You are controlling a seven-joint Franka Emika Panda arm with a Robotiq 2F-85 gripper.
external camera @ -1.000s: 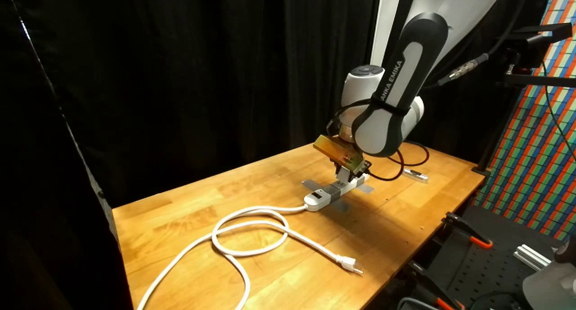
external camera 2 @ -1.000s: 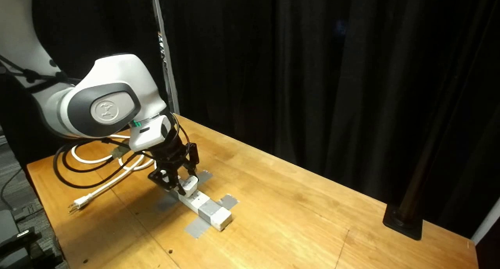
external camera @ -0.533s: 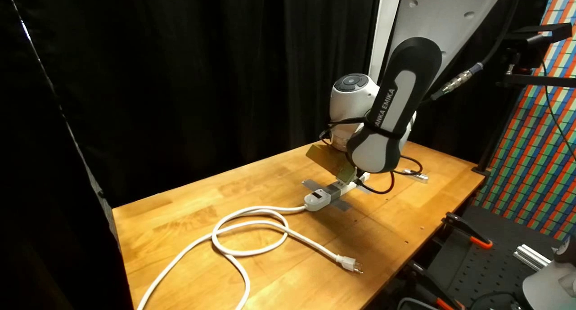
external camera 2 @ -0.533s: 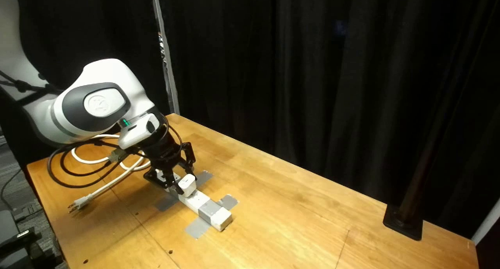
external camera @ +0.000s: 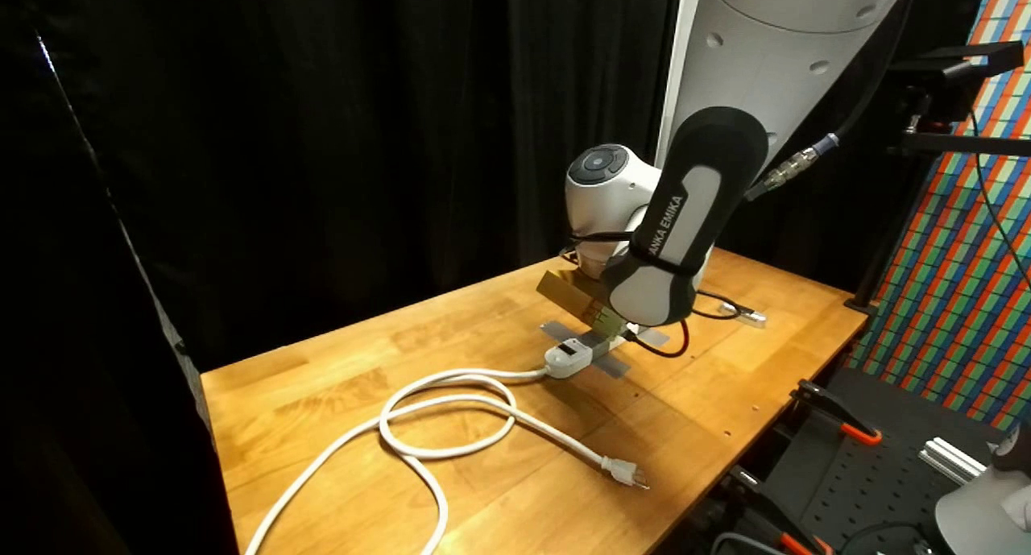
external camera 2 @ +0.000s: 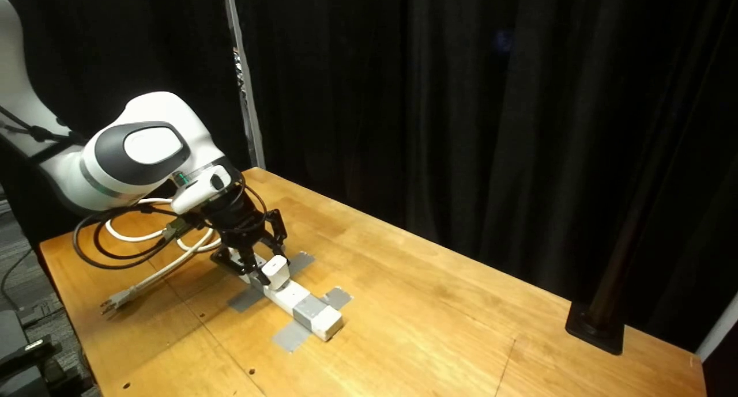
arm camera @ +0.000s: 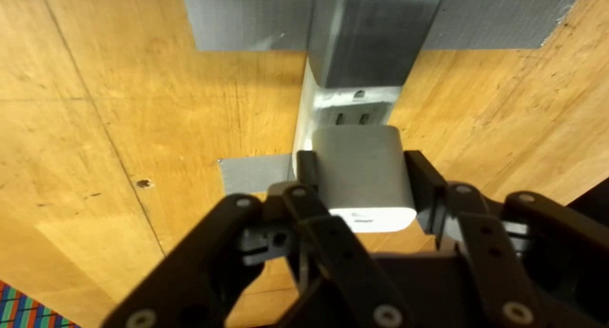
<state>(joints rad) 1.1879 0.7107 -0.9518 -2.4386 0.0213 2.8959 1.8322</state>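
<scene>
The black two-fingered gripper [arm camera: 362,175] grasps a white, block-shaped plastic charger [external camera 2: 277,272] over a white oblong power strip [external camera 2: 290,296] under grey tape [external camera 2: 309,308] on the wooden table [external camera 2: 426,328]; whether they touch is unclear. The looped white cord [external camera: 435,456] lies left in both exterior views.

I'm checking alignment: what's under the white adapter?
Under the white adapter lies the power strip, with outlet holes showing past the adapter's edge. Its underside and the strip directly below are covered; contact is unclear.

Black curtain [external camera: 338,152], 2 orange-tipped clamps [external camera: 836,411]
</scene>
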